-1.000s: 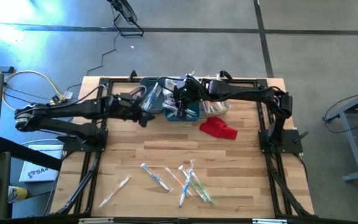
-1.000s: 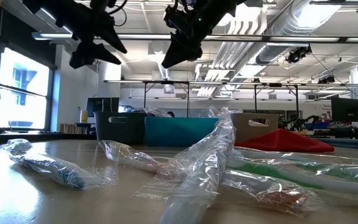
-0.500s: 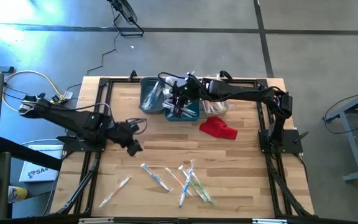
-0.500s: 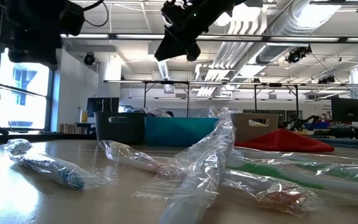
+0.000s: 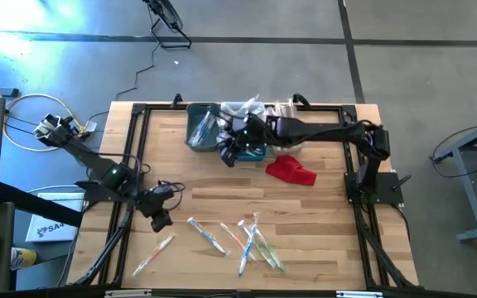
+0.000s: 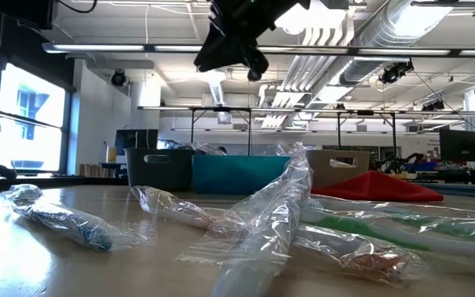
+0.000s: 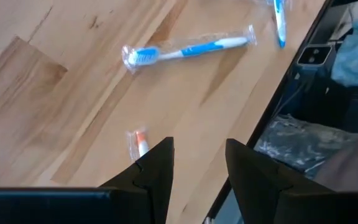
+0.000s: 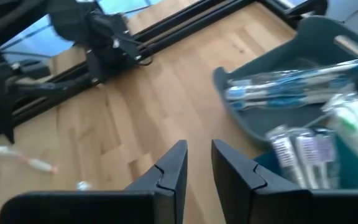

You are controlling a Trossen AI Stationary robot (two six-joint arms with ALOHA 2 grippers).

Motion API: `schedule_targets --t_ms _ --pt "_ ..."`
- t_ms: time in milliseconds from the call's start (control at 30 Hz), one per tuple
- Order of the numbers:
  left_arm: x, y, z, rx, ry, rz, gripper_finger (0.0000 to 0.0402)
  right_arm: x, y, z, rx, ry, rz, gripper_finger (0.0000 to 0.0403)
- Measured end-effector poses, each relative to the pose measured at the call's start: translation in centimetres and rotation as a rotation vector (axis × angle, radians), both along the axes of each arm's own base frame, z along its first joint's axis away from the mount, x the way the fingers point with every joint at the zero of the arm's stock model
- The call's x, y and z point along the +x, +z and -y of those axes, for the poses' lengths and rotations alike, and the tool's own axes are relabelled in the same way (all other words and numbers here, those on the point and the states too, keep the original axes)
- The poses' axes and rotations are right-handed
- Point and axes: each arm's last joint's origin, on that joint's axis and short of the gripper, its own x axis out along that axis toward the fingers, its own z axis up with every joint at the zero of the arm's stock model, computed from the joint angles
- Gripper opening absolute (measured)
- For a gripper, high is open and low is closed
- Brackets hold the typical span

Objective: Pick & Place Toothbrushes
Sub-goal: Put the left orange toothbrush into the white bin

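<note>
Several wrapped toothbrushes lie flat on the wooden table near its front edge: one alone (image 5: 156, 254), a blue one (image 5: 208, 235) and a crossed cluster (image 5: 255, 244). My left gripper (image 5: 160, 221) hovers open over the table's near left. In its wrist view (image 7: 197, 165) a blue toothbrush (image 7: 188, 48) and the tip of an orange one (image 7: 138, 142) lie ahead. My right gripper (image 5: 228, 156) hangs just in front of the grey bin (image 5: 199, 131) and teal bin (image 5: 253, 149). Its fingers stand slightly apart, with nothing between them (image 8: 199, 165).
The grey bin (image 8: 272, 118) and the teal bin (image 8: 328, 186) hold wrapped toothbrushes, and a white bin (image 5: 290, 139) stands to their right. A red cloth (image 5: 291, 171) lies in front of the bins. Black frame rails (image 5: 131, 157) run along the table's sides.
My left gripper has swung from beside the bins at the far edge toward the near left of the table, turning as it went, and now hangs over the loose toothbrushes. My right gripper has rolled and shifted a little toward the table's left. Neither gap has changed.
</note>
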Motion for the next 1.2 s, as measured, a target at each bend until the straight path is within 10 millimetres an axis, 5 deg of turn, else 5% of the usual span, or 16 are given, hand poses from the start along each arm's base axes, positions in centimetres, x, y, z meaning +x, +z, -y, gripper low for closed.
schedule_targets --t_ms 333,667,1200 --pt "-1.3 0.0 1.8 -0.026 0.026 -0.009 0.0143 0.4 0.0 -3.4 -0.050 0.113 -0.007 0.0065" --pt "-1.4 -0.8 3.2 0.022 0.073 -0.020 0.0143 0.0 -0.4 -3.2 -0.087 0.146 -0.069 0.0065" --pt "1.9 -6.1 7.6 -0.046 0.029 -0.279 0.0143 -0.2 -0.6 -2.3 -0.095 0.136 -0.094 0.0065"
